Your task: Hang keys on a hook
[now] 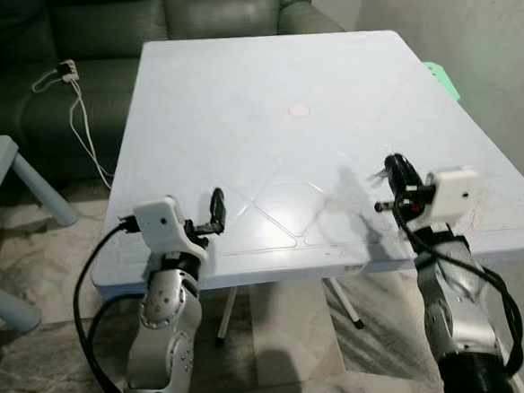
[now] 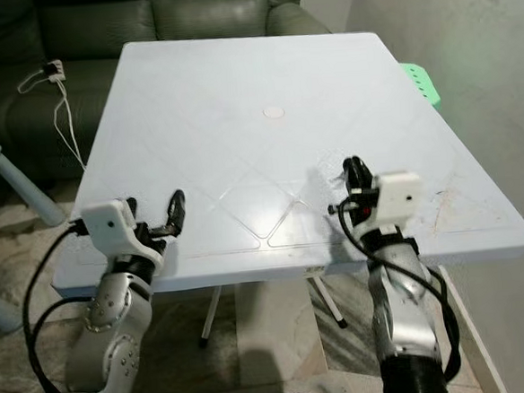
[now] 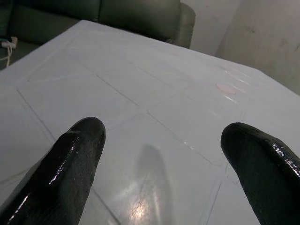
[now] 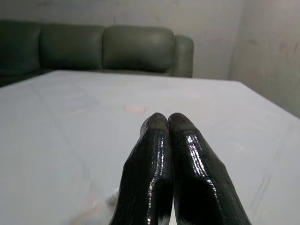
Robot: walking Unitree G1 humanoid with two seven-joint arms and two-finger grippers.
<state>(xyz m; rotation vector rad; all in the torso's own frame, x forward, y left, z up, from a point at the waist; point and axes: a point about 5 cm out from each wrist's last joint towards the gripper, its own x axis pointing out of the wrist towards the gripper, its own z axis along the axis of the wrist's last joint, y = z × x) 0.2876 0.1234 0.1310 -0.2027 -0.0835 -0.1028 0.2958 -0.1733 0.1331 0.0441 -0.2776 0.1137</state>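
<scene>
Left to right, as I see it from the controls. A dark green sofa (image 1: 142, 25) stands behind the desk (image 1: 263, 79), with a white cable (image 1: 81, 110) trailing off its seat, and a small blue side table (image 1: 9, 178) stands beside the sofa.

My left hand (image 1: 216, 210) hovers over the near edge of the desk, released, its two fingers (image 3: 70, 159) well apart above bare desktop.

A small pink round mark (image 1: 299, 110) sits near the middle of the desk.

My right hand (image 1: 397, 171) hovers over the near right part of the desk, clenched, fingertips (image 4: 161, 124) touching with the keys held between the fingers. A green plastic object (image 1: 442, 76) peeks from behind the far right edge.

No hook can be found on the desk or near either hand; the keys are in my right hand.

Risk, as I judge it: reaching now would be blind. With no target in sight, either hand could scrape the desktop. I would look around for the hook first.
</scene>
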